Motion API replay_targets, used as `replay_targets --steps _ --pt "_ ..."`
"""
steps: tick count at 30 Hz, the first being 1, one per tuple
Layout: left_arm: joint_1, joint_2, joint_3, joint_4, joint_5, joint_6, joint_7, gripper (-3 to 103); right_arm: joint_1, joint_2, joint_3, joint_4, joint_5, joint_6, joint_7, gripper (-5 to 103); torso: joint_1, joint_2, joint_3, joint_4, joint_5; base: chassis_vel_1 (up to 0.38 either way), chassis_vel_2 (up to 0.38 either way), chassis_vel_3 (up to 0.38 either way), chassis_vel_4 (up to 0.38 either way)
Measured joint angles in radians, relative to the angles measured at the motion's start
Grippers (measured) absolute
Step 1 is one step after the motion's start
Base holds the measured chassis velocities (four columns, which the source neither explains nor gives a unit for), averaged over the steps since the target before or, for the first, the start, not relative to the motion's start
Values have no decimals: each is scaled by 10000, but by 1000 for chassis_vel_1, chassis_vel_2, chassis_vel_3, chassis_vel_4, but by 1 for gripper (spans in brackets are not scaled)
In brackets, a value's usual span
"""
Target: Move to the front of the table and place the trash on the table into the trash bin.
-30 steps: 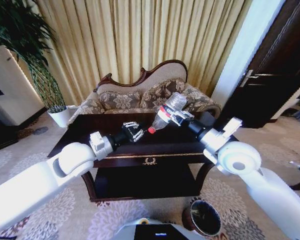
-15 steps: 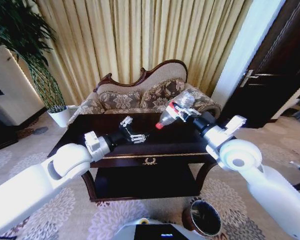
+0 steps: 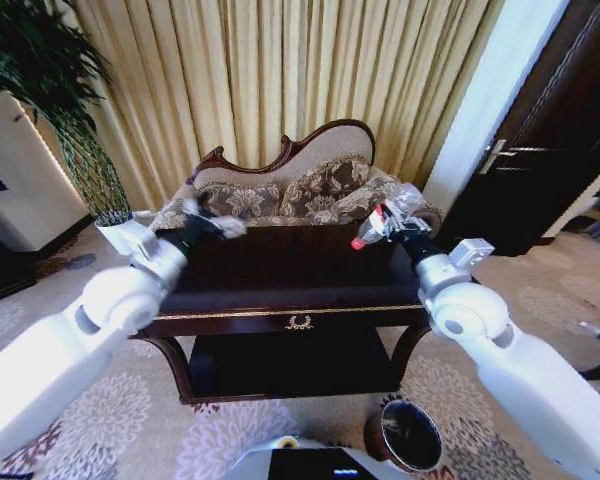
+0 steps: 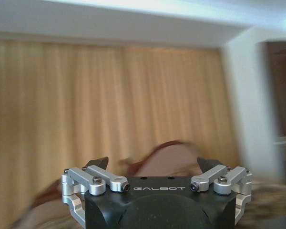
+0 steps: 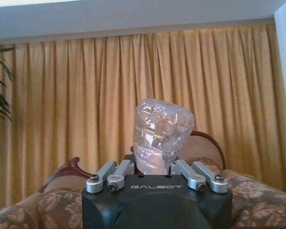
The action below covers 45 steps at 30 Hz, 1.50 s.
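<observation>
gold curtains [image 3: 280, 70] behind carved-back sofa [image 3: 300, 190]. dark glossy table [image 3: 280, 290] in front of sofa, top bare where visible. right gripper [image 3: 395, 222] raised above table's right rear corner, jaws clamped on clear plastic bottle [image 3: 385, 215], red cap toward table centre. left gripper [image 3: 202, 222] above table's left rear corner, jaws spread, nothing held. trash bin [image 3: 410, 437] on carpet near table's right front leg.

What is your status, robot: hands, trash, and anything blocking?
Right hand shut on clear plastic bottle with red cap, raised over long dark glossy table. Left hand open, empty, at table's far left. Round coppery trash bin unobstructed.
</observation>
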Motion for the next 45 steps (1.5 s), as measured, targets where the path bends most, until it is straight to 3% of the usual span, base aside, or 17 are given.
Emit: replay_targets --steps 3,8,10,11,13,14,16,18,20,24,31,45 --pt "1155 7 -1496 751 118 275 37 100 -302 72 212 -200 -492 -124 65 28 -1 1 0 7 -9 0 0 0 0" --pt "1875 -254 -2795 1558 -158 625 318 100 -733 347 540 -530 -990 -135 58 28 -2 1 0 3 -5 0 0 0 0" --pt "2128 -559 -3623 1873 -347 988 1166 100 -950 454 728 -676 -1191 -137 29 28 -1 1 0 -3 -3 0 0 0 0" --pt "2128 -559 -3623 1873 -347 988 1166 100 -950 454 728 -676 -1191 -137 29 28 -1 1 0 -3 -3 0 0 0 0" --pt "2519 -821 -4322 2099 -294 1487 2451 100 -1183 521 957 -896 -1573 -125 -144 28 -1 1 -1 1 -2 0 0 0 0" --pt "2519 -821 -4322 2099 -294 1487 2451 100 -1183 521 957 -896 -1573 -125 -144 28 -1 1 -1 1 -2 0 0 0 0" --pt "3052 -1063 -4747 2234 -68 1468 3445 100 -1414 607 1214 -925 -1696 -113 -212 28 -2 1 -1 1 -3 0 0 0 0" --pt "3165 -1138 -4831 2246 6 1431 3599 100 -1475 621 1275 -907 -1709 -113 -220 28 -2 1 -1 1 -2 0 0 0 0" --pt "3534 -1417 -5068 2250 201 998 3925 100 -1711 652 1479 -788 -1759 -116 -270 28 -1 1 -1 1 -3 0 0 0 0" --pt "4028 -1770 -5547 2019 260 626 3952 100 -2205 658 1843 -383 -1546 -282 -289 28 -1 1 -1 1 -3 0 0 0 0" --pt "4404 -1747 -5977 1822 277 674 3892 100 -2879 848 2028 213 -1517 -416 -280 28 -2 1 -1 2 -1 0 0 0 0" --pt "4157 -1537 -5588 1355 -277 839 3497 100 -3771 1019 2757 931 -1551 -597 -253 28 1 0 0 0 -2 11 -9 -11 11"
